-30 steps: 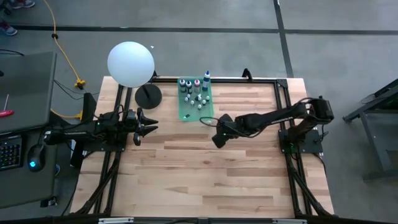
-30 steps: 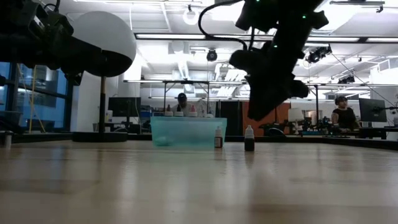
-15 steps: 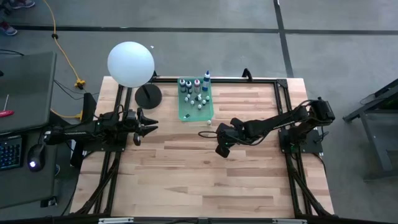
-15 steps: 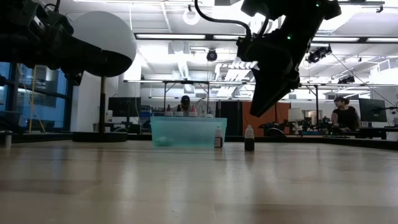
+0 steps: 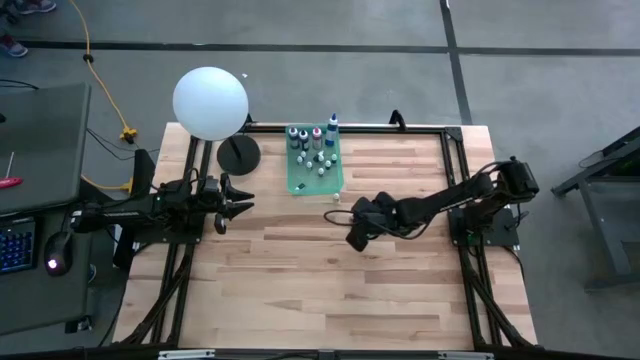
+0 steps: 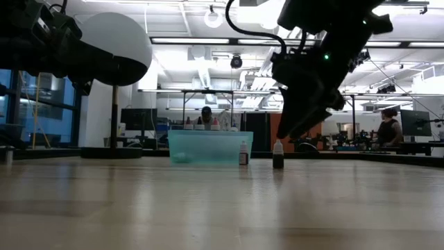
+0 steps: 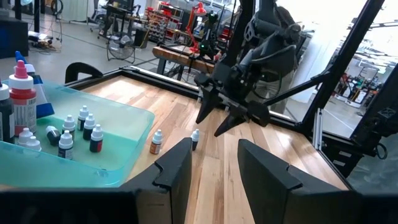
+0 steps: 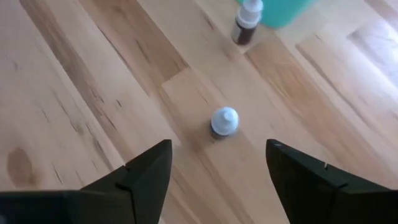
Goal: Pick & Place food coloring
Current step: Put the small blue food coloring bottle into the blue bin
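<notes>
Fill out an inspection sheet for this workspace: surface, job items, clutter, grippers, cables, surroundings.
Surface: light wooden plank table in a black frame.
Job's things: small white-capped food coloring bottles upright in the translucent green flat tray; two small bottles upright on the wood just outside it.
Clutter: white ball-shaped lamp on a black round base at the far left corner.
Grippers: right gripper open, above one loose bottle; left gripper empty, waiting at the left edge.
Cables: yellow cable on the floor; black cable looped over the right arm.
Surroundings: grey floor, keyboard and mouse at left, people at desks behind.
</notes>
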